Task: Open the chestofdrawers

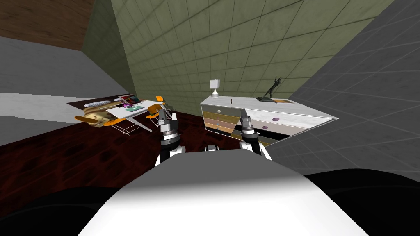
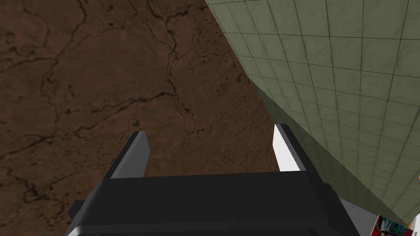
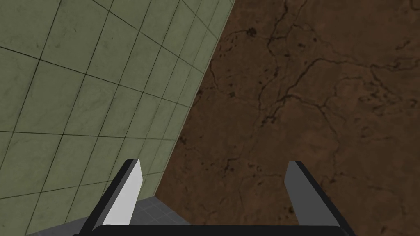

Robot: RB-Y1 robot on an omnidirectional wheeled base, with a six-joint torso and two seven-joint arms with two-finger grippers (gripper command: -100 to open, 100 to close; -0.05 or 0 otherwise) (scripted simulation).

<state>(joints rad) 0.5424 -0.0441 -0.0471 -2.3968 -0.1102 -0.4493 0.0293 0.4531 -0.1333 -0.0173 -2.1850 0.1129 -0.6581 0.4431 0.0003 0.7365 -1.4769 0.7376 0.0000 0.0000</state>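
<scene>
The chest of drawers [image 1: 283,111] stands ahead and to the right against the green tiled wall. It has a white top, tan drawer fronts with small knobs on one side and white fronts with purple knobs on the other. My left gripper [image 1: 162,111] is raised, pointing upward, left of the chest and apart from it. Its fingers [image 2: 135,157] stand open with nothing between them. My right gripper [image 1: 245,114] is held up in front of the chest's middle, short of it, and its fingers [image 3: 130,192] are open and empty too.
A small white lamp [image 1: 215,87] and a dark figurine [image 1: 272,90] stand on the chest's top. To the left, a white table [image 1: 125,111] carries books and clutter, with orange chairs [image 1: 155,110] around it. Dark red wooden floor [image 1: 82,151] lies between me and the furniture.
</scene>
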